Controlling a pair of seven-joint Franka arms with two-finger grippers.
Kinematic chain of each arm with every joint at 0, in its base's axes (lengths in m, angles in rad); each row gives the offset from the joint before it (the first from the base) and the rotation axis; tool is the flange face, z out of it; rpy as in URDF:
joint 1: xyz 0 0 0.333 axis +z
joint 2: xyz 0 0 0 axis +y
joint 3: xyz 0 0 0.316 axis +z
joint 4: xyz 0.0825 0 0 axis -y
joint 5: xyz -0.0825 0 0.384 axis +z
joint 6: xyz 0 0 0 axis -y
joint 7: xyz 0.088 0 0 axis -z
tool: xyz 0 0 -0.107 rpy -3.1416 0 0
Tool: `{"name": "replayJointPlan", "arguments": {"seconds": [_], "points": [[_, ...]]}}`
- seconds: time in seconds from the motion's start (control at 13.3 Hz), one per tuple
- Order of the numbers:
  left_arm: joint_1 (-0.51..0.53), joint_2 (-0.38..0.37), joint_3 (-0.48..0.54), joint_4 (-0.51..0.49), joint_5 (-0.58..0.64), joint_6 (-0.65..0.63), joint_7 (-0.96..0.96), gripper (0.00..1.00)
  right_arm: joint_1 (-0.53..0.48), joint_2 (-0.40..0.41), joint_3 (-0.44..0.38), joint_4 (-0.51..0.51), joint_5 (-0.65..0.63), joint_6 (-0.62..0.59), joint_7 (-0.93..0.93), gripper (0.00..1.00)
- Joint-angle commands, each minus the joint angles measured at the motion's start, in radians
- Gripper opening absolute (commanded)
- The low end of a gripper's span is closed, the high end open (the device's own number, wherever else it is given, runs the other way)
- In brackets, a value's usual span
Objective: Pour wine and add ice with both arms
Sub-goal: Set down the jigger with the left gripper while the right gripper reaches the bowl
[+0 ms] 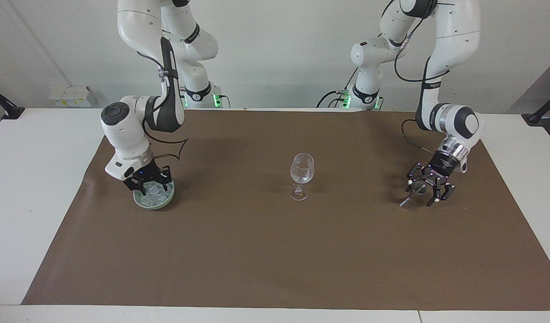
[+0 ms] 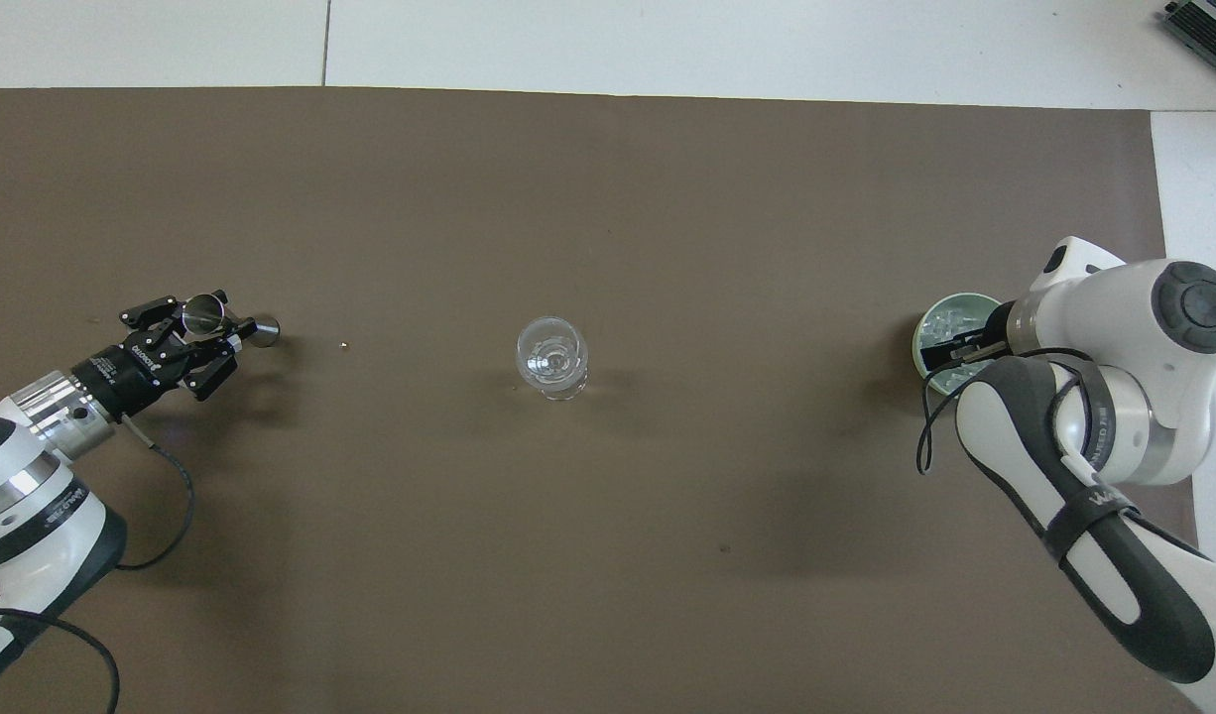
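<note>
Worktop (image 1: 28,188) – white, with one seam (image 2: 327,40) running across its bare strip farthest from the robots. A brown paper sheet (image 1: 275,251) lies flat over most of it, leaving white margins at both ends.

On the sheet:
- pale crumb (image 2: 343,345), toward the left arm's end
- dark speck (image 2: 724,547), nearer to the robots than the crumb, well apart from it

At the right arm's end, a small white box (image 1: 69,95) with yellow labels stands at the plain white wall (image 1: 279,45). Black slanted struts – one at each end of the worktop (image 1: 3,105) (image 1: 542,110). A grey ribbed unit (image 2: 1208,25) is cut off by the picture edge; what it is cannot be told.
</note>
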Motion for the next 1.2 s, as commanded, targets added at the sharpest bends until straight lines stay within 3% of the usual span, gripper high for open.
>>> {"name": "replayJointPlan", "arguments": {"seconds": [0.0, 0.15, 0.53, 0.75, 0.83, 0.9, 0.98, 1.13], "points": [[0.004, -0.003, -0.001, -0.002, -0.002, -0.007, 0.075, 1.00, -0.009, -0.026, 0.002, -0.018, 0.011, -0.017, -0.033, 0.63], [0.013, -0.013, 0.000, -0.006, 0.058, -0.007, 0.095, 1.00, -0.009, -0.031, 0.002, -0.011, 0.011, -0.034, -0.033, 0.59], [0.033, -0.056, 0.022, 0.062, 0.404, 0.011, 0.100, 1.00, -0.009, -0.034, 0.001, -0.011, 0.011, -0.042, -0.033, 0.46], [0.054, -0.062, 0.022, 0.159, 0.723, 0.005, 0.139, 1.00, -0.009, -0.034, 0.001, -0.011, 0.011, -0.037, -0.033, 0.42], [0.054, -0.062, 0.020, 0.196, 0.812, 0.003, 0.170, 1.00, -0.009, -0.034, 0.001, -0.011, 0.011, -0.037, -0.033, 0.34], [0.054, -0.060, 0.020, 0.237, 0.887, -0.001, 0.210, 1.00, -0.009, -0.034, 0.001, -0.011, 0.011, -0.037, -0.031, 0.12], [0.051, -0.057, 0.020, 0.269, 0.956, -0.001, 0.259, 1.00, -0.009, -0.033, 0.001, -0.009, 0.011, -0.039, -0.031, 0.01], [0.041, -0.059, 0.020, 0.329, 1.108, -0.026, 0.363, 1.00, -0.009, -0.033, 0.001, 0.005, 0.011, -0.046, -0.027, 0.00]]}}
